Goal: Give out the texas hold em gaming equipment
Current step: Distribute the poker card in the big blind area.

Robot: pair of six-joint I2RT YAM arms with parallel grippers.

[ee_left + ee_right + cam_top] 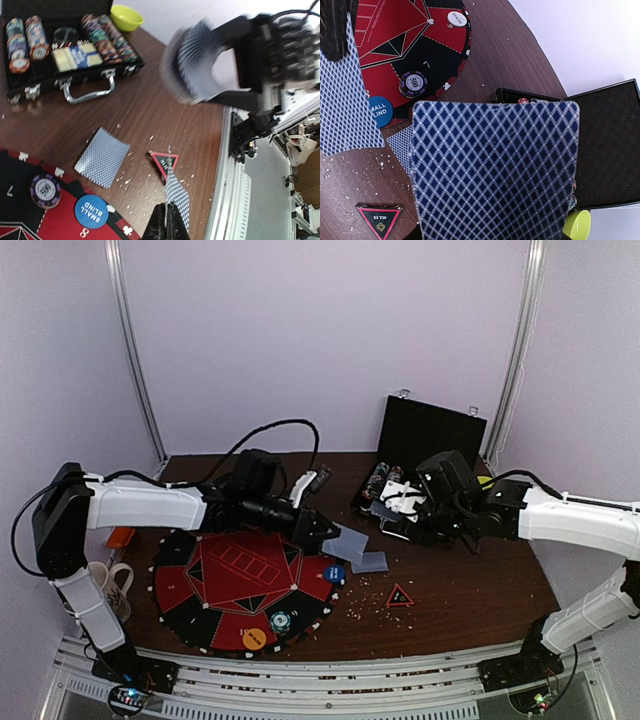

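Note:
My left gripper (172, 209) (322, 530) is shut on the edge of one blue-backed playing card (177, 192) (350, 540), held above the brown table just right of the mat. A second card (102, 156) (371, 562) lies face down on the table. My right gripper (395, 508) is shut on the deck of cards (495, 175) (197, 65), which hides its fingers in the right wrist view. On the mat sit a blue "small blind" disc (91, 211) (334, 573), a striped chip (45, 190) (280, 620), an orange disc (254, 639) and a white disc (457, 19).
The red-and-black round mat (230, 580) covers the left of the table. An open black chip case (30, 82) (430, 435) stands at the back, beside a yellow bowl (126, 16). A triangular marker (400, 596) and crumbs lie on the table. A mug (112, 585) stands far left.

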